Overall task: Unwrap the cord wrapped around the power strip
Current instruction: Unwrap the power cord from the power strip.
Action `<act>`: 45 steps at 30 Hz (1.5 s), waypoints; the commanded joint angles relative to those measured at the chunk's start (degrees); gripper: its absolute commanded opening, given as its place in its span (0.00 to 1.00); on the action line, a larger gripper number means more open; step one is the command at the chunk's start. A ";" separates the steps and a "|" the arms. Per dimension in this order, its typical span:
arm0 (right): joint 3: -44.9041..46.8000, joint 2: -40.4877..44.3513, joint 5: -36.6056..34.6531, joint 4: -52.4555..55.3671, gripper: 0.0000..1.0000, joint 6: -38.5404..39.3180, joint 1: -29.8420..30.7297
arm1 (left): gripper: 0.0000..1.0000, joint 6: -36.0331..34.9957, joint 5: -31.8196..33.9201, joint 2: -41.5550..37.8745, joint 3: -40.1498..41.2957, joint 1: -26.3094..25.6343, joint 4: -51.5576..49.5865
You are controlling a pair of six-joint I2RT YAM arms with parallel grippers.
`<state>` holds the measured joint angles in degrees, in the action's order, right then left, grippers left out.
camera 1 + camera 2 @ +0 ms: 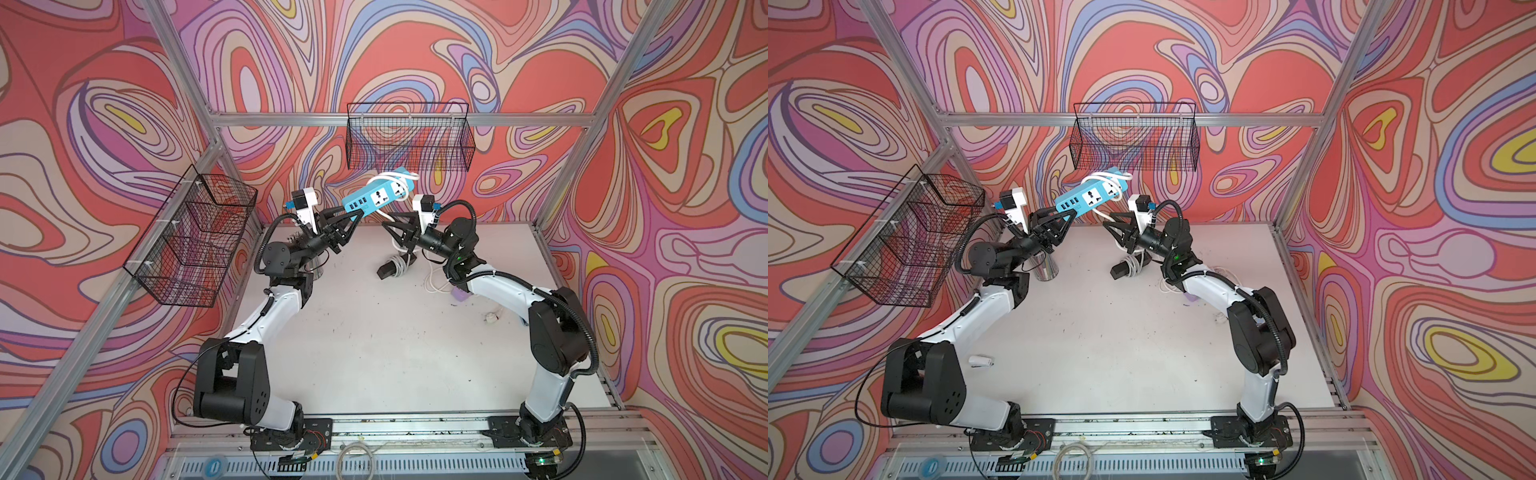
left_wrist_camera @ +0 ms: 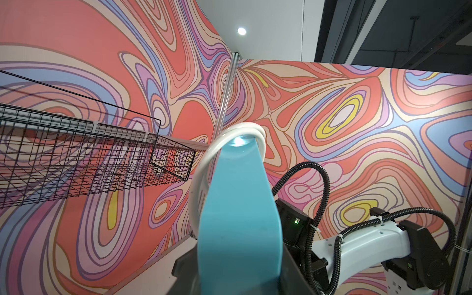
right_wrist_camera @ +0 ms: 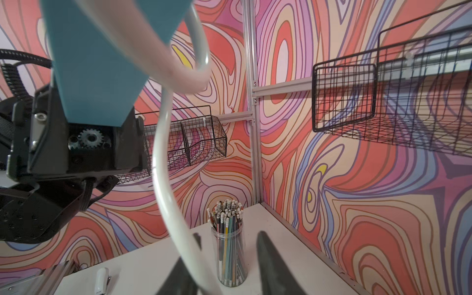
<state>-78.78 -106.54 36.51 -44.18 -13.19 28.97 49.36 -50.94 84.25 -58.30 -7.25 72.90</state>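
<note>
Left gripper (image 1: 355, 218): clamped shut on near end of turquoise plastic power strip (image 1: 376, 198), held aloft. Long axis slanted up toward back wall. White round cord (image 1: 386, 178) coiled at far end, nearest right gripper (image 1: 388, 230); jaws seen apart, hanging strand between.

Blue power strip raised in the air, cord still partly wound.
The turquoise power strip (image 1: 376, 197), its white sockets facing the front, tilts just below the back wire basket (image 1: 409, 141) with its far end higher and nearer the basket. The white cord (image 1: 388, 174) loops round that end, and one strand hangs down.
</note>
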 commanded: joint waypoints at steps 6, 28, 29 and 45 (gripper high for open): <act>0.12 1.38 -5.11 2.54 0.00 0.14 0.29 | 0.00 0.89 0.41 -0.19 -2.32 -0.31 5.09; -27.93 -0.07 -5.66 22.10 0.00 5.66 -12.56 | 0.00 0.21 -0.26 3.71 -1.90 -7.04 5.03; -27.53 1.72 -5.66 22.99 0.00 6.74 -12.71 | 0.00 0.16 -0.22 3.82 -1.90 -7.01 5.03; -6.97 25.44 -2.52 35.61 0.00 9.58 -12.73 | 0.00 -1.38 1.67 2.05 -0.96 -2.81 4.08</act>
<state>-89.78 -81.45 31.51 -13.13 -3.27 15.90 48.40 -50.87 88.27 -58.52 -11.55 73.10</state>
